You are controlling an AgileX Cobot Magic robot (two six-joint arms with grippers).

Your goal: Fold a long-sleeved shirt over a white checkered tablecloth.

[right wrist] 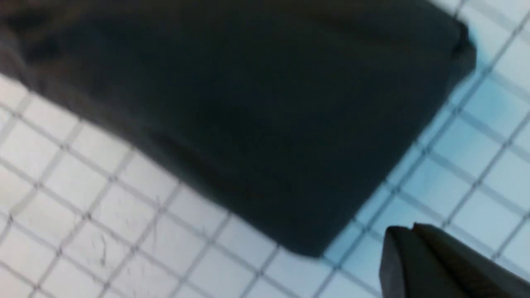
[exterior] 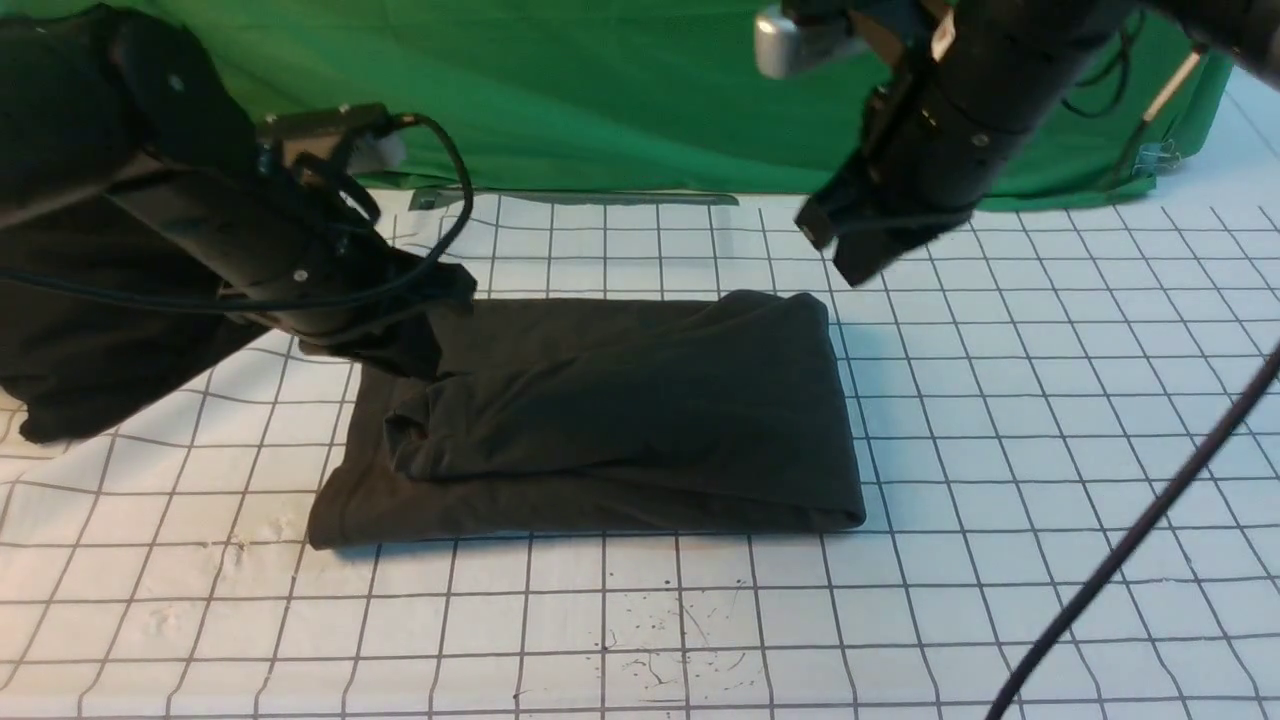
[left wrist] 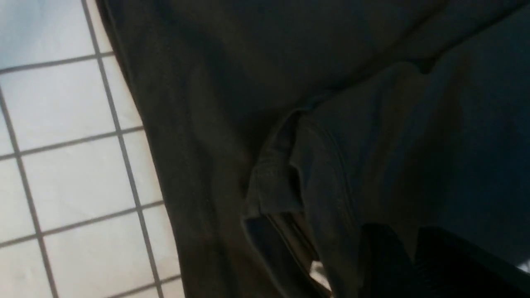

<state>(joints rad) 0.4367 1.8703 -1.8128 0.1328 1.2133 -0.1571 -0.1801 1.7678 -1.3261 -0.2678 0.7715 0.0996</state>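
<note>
1. The long-sleeved shirt [exterior: 620,410] lies folded on the white checkered tablecloth [exterior: 1000,450].
2. The right gripper [exterior: 845,255], clenched and empty, hangs above its far right corner.
3. The left gripper [exterior: 405,350] is low at its left edge; I cannot tell its grip.

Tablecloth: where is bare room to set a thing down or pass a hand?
Bare tablecloth lies right of the folded shirt, below the hovering right gripper, and in the wide strip between the shirt and the near edge. Crowded: the shirt's far left corner, where the left gripper and its cable sit.
</note>
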